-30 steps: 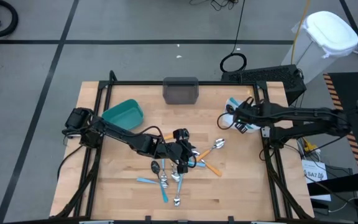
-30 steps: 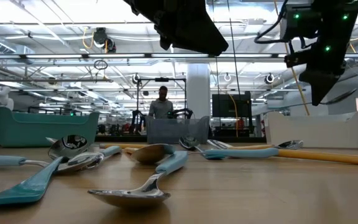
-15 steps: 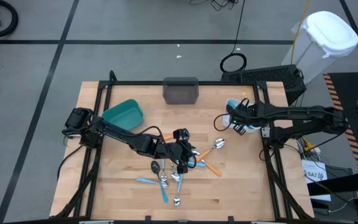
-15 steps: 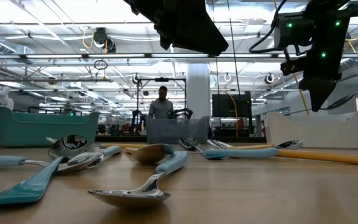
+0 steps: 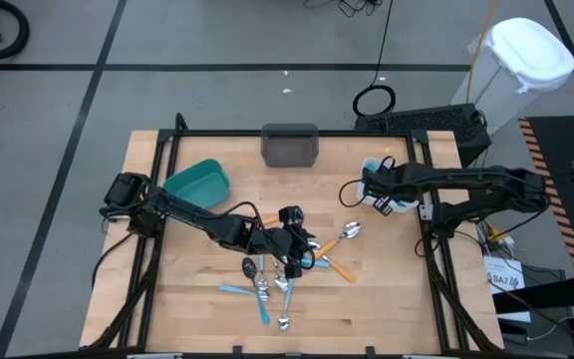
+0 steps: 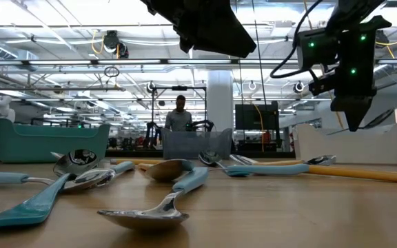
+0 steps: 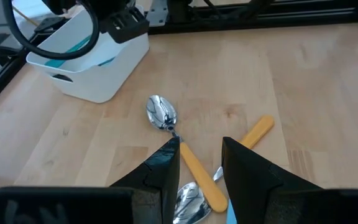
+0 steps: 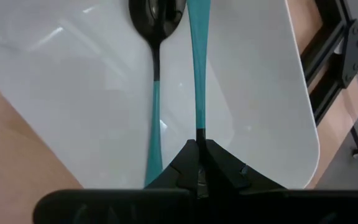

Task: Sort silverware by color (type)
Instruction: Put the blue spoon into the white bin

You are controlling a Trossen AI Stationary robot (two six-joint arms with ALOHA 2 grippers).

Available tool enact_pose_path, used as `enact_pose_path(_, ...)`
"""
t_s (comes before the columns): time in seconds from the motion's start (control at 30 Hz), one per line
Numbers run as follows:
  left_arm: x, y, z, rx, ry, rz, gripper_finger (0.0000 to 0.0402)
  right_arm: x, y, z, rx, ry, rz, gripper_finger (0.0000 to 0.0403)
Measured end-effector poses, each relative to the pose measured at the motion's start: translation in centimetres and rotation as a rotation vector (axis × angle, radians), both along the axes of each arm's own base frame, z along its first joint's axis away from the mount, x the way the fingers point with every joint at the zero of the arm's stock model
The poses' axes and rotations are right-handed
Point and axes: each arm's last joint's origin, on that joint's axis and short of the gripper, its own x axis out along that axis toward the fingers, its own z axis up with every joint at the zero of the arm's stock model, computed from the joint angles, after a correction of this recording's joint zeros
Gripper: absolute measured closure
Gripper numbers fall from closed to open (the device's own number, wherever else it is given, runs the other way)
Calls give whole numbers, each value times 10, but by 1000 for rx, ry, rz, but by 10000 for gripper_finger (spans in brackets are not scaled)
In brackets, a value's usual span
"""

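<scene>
Silverware lies in a loose pile [image 5: 285,271] on the middle of the wooden table: silver spoons and forks with blue, orange or plain handles. My left gripper [image 5: 291,247] hovers open over the pile. In its wrist view [image 7: 201,171] its fingers stand on either side of an orange-handled spoon [image 7: 182,152] without touching it. My right gripper [image 5: 372,189] is over the white bin [image 8: 272,93] at the table's right, shut on a teal-handled utensil [image 8: 197,68]. A black spoon with a teal handle [image 8: 156,74] lies inside that bin. My right gripper pinches the black neck of the utensil between its two fingertips, with the handle running straight out along the fingers. The utensil's head lies outside the wrist view. It hangs over the bin's white floor; whether its far end touches the bin, I cannot tell.
A teal bin [image 5: 199,180] sits at the table's left and a grey bin [image 5: 290,146] at the far edge's middle. A black frame rail [image 5: 297,133] runs round the table. Bare wood shows near the right and near edges. A person [image 6: 179,114] stands far behind the table.
My right gripper has come down a little over the white bin and turned at the wrist, keeping its hold on the utensil. My left arm and the pile have stayed still.
</scene>
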Motion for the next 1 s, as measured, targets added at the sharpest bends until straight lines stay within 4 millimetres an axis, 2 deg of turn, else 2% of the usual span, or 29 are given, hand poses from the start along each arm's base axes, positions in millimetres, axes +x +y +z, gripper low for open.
enact_pose_path(0.63,0,0,0,1,1,-1,282,2,-3,-4,19,21,1,392)
enact_pose_path(0.73,0,0,0,1,1,-1,282,2,-3,-4,11,23,-3,378)
enact_pose_path(1.0,0,0,0,5,1,-2,282,1,-3,-4,1,27,-10,308)
